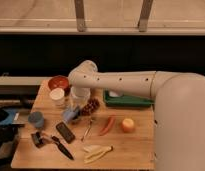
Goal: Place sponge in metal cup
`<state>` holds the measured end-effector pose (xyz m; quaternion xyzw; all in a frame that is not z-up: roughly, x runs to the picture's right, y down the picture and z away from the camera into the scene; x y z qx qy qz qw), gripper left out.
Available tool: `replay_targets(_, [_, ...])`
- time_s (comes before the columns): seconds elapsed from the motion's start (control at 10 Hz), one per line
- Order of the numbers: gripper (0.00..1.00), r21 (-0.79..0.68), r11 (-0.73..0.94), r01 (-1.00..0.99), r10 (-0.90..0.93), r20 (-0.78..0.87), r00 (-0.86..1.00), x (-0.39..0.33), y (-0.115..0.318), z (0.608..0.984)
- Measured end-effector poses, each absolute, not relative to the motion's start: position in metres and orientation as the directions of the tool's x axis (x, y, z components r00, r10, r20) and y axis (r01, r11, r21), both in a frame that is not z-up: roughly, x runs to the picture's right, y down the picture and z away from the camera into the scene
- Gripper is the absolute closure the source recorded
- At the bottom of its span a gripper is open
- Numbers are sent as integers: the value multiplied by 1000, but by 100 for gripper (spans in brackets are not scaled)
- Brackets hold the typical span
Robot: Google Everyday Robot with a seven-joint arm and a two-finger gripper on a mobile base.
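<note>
My gripper [74, 111] hangs from the white arm over the left middle of the wooden table [136, 150], between the white cup and the dark grapes. It is starting to open on the blue-grey sponge [70, 116], which it holds low, just above the tabletop. The metal cup does not show: it is either hidden behind the gripper and sponge or out of view.
Around the gripper stand a white cup [57, 97], a red bowl [58, 82], a round blue cup [36, 119], a black remote-like bar [65, 132] and dark grapes [91, 106]. Further right are a red chilli [108, 125], an orange fruit [127, 125] and a green tray [127, 100].
</note>
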<state>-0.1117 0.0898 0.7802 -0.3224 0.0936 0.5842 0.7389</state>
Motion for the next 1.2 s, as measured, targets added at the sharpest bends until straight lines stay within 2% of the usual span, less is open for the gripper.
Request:
replay_targets(0.5, [28, -355, 61, -933, 798, -545, 259, -101, 91, 794])
replay_targets(1.2, [26, -335, 53, -941, 807, -540, 238, -94, 86, 796])
